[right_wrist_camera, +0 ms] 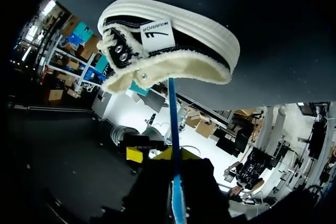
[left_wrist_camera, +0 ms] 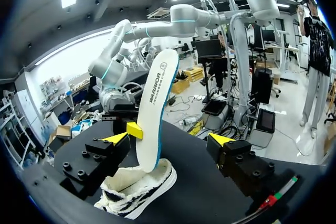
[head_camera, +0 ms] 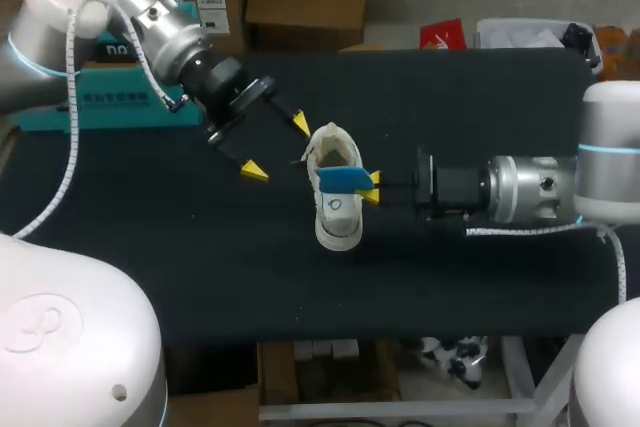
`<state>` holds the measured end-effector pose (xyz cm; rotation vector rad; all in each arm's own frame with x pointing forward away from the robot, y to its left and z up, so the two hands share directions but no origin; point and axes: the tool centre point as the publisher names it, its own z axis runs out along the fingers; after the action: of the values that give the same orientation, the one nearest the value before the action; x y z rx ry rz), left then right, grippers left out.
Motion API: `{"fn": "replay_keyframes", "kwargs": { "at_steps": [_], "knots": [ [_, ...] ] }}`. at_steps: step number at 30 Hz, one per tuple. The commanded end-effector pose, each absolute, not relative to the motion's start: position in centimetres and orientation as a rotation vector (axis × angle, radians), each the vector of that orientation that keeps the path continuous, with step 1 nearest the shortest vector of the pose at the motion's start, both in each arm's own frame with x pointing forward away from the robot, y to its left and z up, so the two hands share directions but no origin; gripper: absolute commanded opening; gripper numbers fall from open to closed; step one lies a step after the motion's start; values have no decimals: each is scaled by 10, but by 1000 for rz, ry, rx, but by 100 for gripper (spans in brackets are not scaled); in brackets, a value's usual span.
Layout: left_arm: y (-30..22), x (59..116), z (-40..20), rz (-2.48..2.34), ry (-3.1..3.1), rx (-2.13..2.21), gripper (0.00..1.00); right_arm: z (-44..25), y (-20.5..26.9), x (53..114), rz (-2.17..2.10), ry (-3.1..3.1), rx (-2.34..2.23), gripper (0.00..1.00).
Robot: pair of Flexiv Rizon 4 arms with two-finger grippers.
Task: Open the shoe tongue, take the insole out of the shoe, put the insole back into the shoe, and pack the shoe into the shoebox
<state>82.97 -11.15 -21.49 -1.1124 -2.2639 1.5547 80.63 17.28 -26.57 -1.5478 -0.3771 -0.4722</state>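
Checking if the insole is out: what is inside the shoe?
The insole is out, its lower end just above the shoe's opening; the rest stands above it, held by the right tool. Deeper inside is covered.

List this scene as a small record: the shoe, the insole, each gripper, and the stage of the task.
shoe: white, standing on its sole on the black table, between the two arms
insole: out of the shoe, held upright just above its opening
right gripper: shut on the insole
left gripper: open, beside the shoe, holding nothing
stage: insole fully out; just taken out or going back in, cannot tell; shoe not yet packed
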Motion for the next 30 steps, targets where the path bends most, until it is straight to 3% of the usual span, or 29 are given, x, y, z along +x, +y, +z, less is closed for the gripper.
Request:
{"fn": "replay_keyframes", "kwargs": {
  "at_steps": [1, 15, 30],
  "knots": [
    [-107, 824, -218, 2106, -2741, -641, 100, -266, 173, 803, -493, -370, -1549, 0],
    [-104, 830, -219, 2086, -2755, -563, 100, -274, 173, 823, -464, -376, -1538, 0],
    [-139, 822, -266, 2099, -2892, -645, 100, -289, 176, 835, -574, -331, -1570, 0]
  ]
}}
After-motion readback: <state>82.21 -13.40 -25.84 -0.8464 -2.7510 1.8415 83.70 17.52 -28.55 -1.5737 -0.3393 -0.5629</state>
